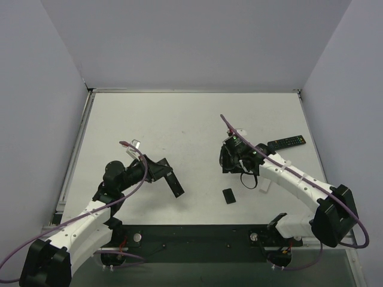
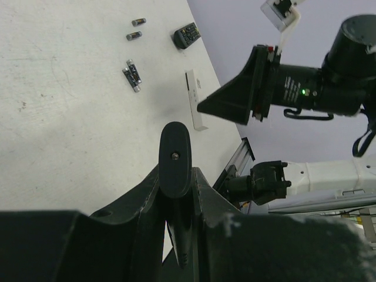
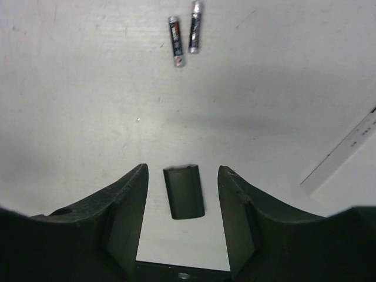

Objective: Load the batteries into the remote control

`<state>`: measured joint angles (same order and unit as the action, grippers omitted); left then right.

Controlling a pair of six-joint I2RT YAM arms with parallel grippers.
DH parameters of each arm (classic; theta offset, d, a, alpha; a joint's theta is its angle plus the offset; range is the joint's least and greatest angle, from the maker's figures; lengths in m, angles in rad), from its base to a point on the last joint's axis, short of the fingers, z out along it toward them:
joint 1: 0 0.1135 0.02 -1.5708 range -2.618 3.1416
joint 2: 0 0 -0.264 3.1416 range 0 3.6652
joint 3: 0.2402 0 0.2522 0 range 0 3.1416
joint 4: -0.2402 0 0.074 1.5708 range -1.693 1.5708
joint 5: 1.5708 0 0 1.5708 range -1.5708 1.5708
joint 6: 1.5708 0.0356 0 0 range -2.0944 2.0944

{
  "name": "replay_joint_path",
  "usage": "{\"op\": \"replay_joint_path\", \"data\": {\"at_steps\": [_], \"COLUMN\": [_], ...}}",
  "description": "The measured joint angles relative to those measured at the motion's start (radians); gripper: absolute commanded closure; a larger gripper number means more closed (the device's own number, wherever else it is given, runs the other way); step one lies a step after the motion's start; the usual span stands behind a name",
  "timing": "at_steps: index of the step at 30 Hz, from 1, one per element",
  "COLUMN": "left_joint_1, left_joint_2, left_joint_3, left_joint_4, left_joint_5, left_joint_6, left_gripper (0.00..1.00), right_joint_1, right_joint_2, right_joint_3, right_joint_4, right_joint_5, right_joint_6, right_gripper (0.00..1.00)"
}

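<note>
Left fingers (image 2: 144, 200) clamp slim black plastic remote (image 2: 175, 155) above table (image 1: 179, 119). Right fingers (image 3: 126, 205) partly open over small dark rectangular cover (image 3: 184, 192); two dark metal-tipped batteries (image 3: 175, 41) lie beyond it. Risk: round cells likely roll off if pinched off-centre.

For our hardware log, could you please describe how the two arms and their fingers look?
Both arms have white links with black joints and bases; the left arm and right arm each trail a looping purple cable. The fingers are matte black, tapered wedges.
</note>
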<state>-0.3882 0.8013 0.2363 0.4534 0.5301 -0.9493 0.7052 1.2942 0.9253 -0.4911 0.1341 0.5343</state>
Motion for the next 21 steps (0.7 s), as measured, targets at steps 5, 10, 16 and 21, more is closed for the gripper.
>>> {"op": "replay_joint_path", "data": {"at_steps": [5, 10, 16, 21], "left_joint_1": [-0.003, -0.003, -0.005, -0.011], "left_joint_2": [-0.008, -0.021, -0.020, -0.024], "left_joint_3": [0.002, 0.008, 0.010, 0.010], "left_joint_4": [0.010, 0.000, -0.003, -0.009], "left_joint_5": [0.040, 0.055, 0.067, 0.074], "left_joint_6": [0.017, 0.040, 0.047, 0.046], "left_gripper": [1.00, 1.00, 1.00, 1.00], "right_joint_1": [-0.130, -0.222, -0.241, -0.242], "right_joint_2": [0.025, 0.124, 0.308, 0.432], "right_joint_3": [0.027, 0.077, 0.172, 0.220], "right_joint_4": [0.011, 0.041, 0.091, 0.108], "right_joint_5": [-0.022, -0.066, -0.119, -0.138], "right_joint_6": [-0.042, -0.054, -0.056, -0.055], "right_gripper": [0.71, 0.75, 0.76, 0.76]}}
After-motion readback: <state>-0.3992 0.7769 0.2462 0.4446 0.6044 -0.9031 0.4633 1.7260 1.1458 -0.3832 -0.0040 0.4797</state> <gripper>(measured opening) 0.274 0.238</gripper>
